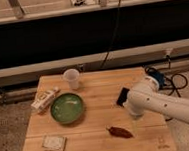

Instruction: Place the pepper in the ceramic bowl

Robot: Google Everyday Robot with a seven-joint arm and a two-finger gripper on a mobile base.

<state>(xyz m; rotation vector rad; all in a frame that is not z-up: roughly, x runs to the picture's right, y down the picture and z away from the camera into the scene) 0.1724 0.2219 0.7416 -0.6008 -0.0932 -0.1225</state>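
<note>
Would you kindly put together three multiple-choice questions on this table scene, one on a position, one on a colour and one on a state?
1. Where is the pepper relative to the ceramic bowl?
A inside it
B on the table to its right, nearer the camera
C on its rim

2. What colour is the ceramic bowl?
A green
B white
C blue

3. How does the clear cup stand?
A tipped over
B upright
C upside down

Key:
1 B, the pepper lies on bare wood, apart from the bowl.
2 A, its glaze is green.
3 B, its mouth faces up.

The gripper hangs over the table just beyond the pepper.
</note>
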